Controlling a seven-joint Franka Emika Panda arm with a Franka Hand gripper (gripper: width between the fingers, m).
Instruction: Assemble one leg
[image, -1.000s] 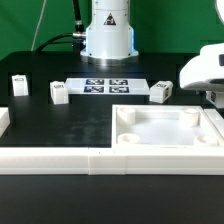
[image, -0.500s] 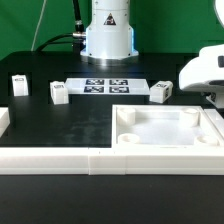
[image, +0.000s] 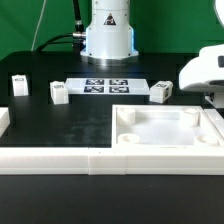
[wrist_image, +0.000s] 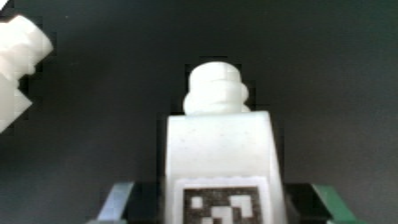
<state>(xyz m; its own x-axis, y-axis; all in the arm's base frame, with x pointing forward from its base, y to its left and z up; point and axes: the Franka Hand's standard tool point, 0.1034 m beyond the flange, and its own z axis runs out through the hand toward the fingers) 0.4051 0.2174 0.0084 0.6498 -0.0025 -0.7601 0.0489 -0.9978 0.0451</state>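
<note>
In the wrist view a leg (wrist_image: 222, 140), a white stubby block with a black-and-white tag and a rounded peg at its far end, lies on the black table between my fingers (wrist_image: 125, 200). My gripper (wrist_image: 226, 208) is closed on the leg. In the exterior view the gripper (image: 209, 90) hangs low at the exterior view's right edge, and the leg under it is partly hidden there. Three more legs stand on the table: two on the left (image: 18, 85) (image: 58, 93) and one right of the marker board (image: 161, 91).
The large white square panel (image: 150, 143) with round corner holes lies at the front right. The marker board (image: 104, 86) lies before the robot base (image: 107, 35). A white rail (image: 50, 158) runs along the front. A white part (wrist_image: 18, 60) shows at the wrist view's edge.
</note>
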